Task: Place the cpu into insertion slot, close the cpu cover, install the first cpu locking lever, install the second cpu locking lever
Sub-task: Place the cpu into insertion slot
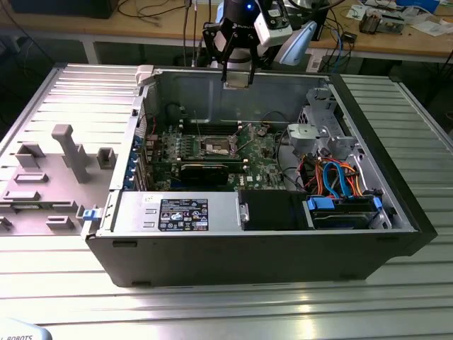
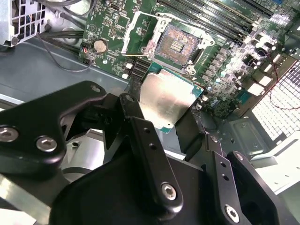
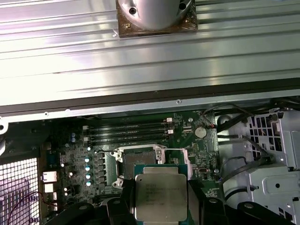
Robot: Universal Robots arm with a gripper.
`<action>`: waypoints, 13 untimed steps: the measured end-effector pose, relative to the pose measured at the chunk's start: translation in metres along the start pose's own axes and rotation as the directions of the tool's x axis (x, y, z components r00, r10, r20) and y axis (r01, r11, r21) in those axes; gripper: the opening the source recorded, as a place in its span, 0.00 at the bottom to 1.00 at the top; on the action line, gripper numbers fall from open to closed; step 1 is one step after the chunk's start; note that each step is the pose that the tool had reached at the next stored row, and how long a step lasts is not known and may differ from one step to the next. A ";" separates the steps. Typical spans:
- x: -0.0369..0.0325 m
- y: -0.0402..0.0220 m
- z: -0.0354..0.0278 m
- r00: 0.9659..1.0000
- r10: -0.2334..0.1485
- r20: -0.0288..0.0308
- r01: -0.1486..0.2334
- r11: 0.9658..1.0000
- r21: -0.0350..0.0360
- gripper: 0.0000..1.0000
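My gripper [image 1: 237,78] hangs above the far wall of the open computer case [image 1: 396,234], shut on the cpu [image 2: 166,101]. The chip is a flat silver square with a green edge, clamped between the black fingers [image 2: 140,136] in both wrist views. Below it on the green board lies the insertion slot [image 2: 178,44], a dark square socket that stands uncovered, also seen as the insertion slot [image 3: 136,164] and the insertion slot [image 1: 217,147]. The cpu cover [image 2: 136,30], a thin silver frame, is flipped back beside the socket. The cpu [image 3: 161,197] is well clear of the socket.
Long black memory slots [image 3: 126,133] run beside the socket. A black card [image 1: 205,170] lies in front of it, and a metal drive cage [image 1: 318,131] with orange and blue cables [image 1: 336,177] is at the exterior view's right. A grey fixture tray [image 1: 56,170] sits outside the case.
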State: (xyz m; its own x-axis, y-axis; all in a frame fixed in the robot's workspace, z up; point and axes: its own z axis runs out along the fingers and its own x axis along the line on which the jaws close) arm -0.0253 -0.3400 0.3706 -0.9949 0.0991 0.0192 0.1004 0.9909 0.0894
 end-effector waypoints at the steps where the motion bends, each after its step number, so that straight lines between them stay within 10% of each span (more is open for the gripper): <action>1: 0.0000 0.0000 0.0001 1.000 0.011 0.001 -0.011 1.000 0.000 0.54; 7: 0.0000 -0.0001 0.0007 0.996 0.092 0.008 -0.092 0.996 -0.002 0.54; 13: 0.0000 -0.0001 0.0007 0.995 0.097 0.009 -0.097 0.995 -0.002 0.54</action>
State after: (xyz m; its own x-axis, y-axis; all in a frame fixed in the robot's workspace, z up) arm -0.0253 -0.3400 0.3699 -0.9804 0.1958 0.0193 0.1968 0.9764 0.0893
